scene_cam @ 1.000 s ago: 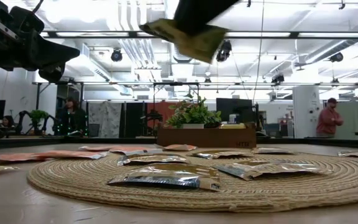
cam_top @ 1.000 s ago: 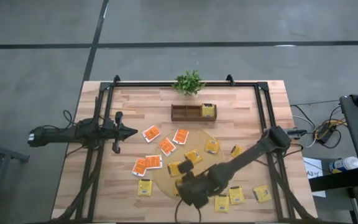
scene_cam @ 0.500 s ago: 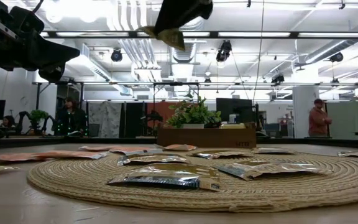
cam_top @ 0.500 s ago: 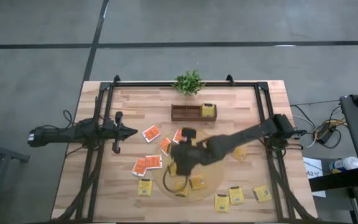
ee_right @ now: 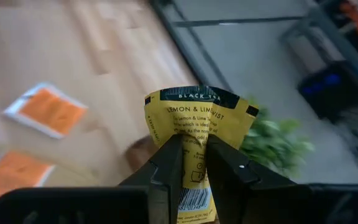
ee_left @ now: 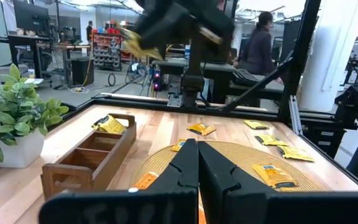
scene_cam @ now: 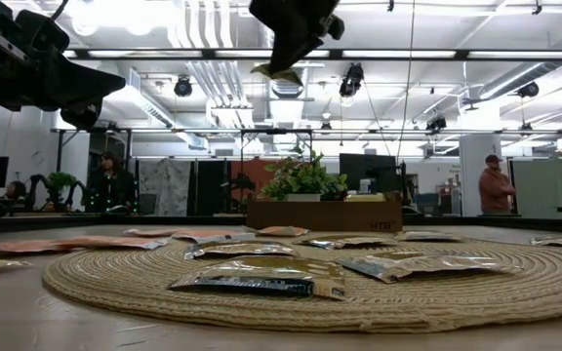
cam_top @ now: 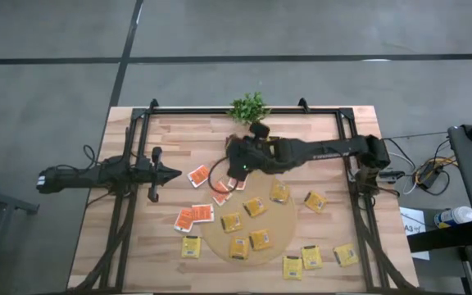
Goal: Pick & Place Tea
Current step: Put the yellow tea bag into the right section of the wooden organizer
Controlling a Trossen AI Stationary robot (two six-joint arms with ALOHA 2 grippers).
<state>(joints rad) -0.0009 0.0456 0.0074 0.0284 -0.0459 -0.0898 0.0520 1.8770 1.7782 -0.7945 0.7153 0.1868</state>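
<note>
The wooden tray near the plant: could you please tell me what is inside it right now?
In the left wrist view, the wooden tray holds one yellow tea packet in its far end compartment; the nearer compartments look empty. From above, the right hand, carrying another packet, covers the tray's left part.

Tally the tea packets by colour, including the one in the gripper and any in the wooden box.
Yellow packets: 12 (10 lying loose, 1 in the wooden box, 1 in the right gripper)
Orange packets: 5
Total: 17
</note>
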